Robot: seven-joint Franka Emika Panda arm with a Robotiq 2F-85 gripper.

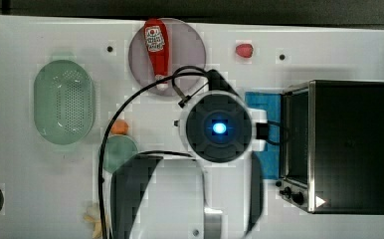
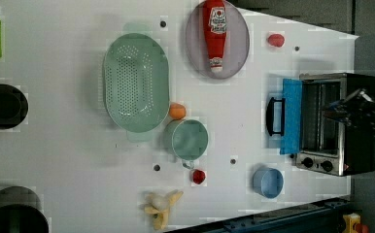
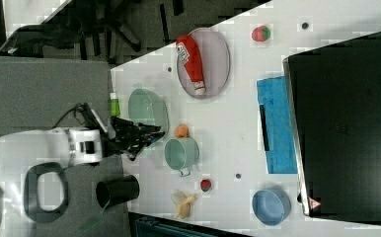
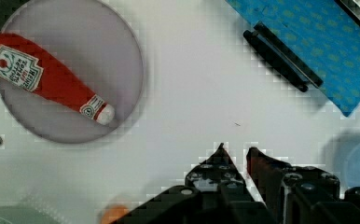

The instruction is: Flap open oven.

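At the right of the top view, the oven (image 1: 346, 144) has its blue door folded flat on the tabletop (image 1: 41, 189), while the hand (image 4: 236, 154) hovers empty, fingers nearly closed.

Oven (image 1: 348, 144): matt black top, shiny metal frame, opaque blue door.

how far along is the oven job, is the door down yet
Done: the oven door is flapped fully down, its bar handle pointing away from the cavity. In hand: nothing, the gripper hangs over bare table, fingers nearly together, holding nothing. Left: nothing visible on the door itself.
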